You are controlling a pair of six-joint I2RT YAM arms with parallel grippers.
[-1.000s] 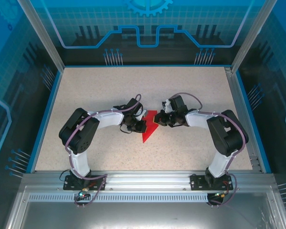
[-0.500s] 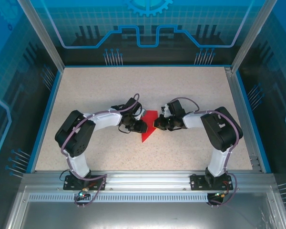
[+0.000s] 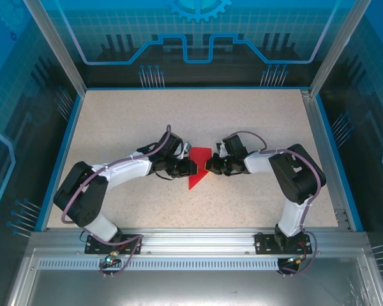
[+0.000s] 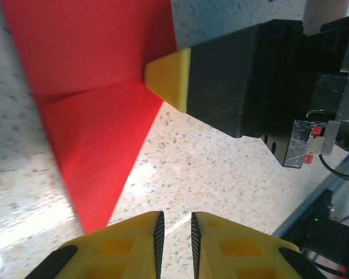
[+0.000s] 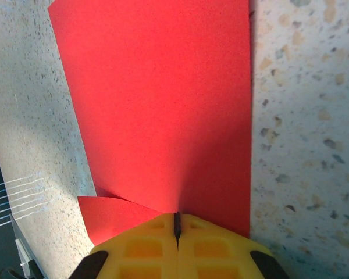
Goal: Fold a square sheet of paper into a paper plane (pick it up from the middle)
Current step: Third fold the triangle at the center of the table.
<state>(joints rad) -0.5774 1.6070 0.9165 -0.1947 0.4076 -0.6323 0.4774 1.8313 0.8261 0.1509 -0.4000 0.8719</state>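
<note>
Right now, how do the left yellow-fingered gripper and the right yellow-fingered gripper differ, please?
The left gripper has a narrow gap between its fingers; the right gripper is shut. The left gripper's gap frames bare speckled table; the right gripper's tip meets the edge of the folded bright red paper sheet. Both have yellow fingers.

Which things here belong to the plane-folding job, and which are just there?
Job: red paper, right gripper shut on it, left gripper near it.
Just there: speckled table, metal rail, blue wall panels.
</note>
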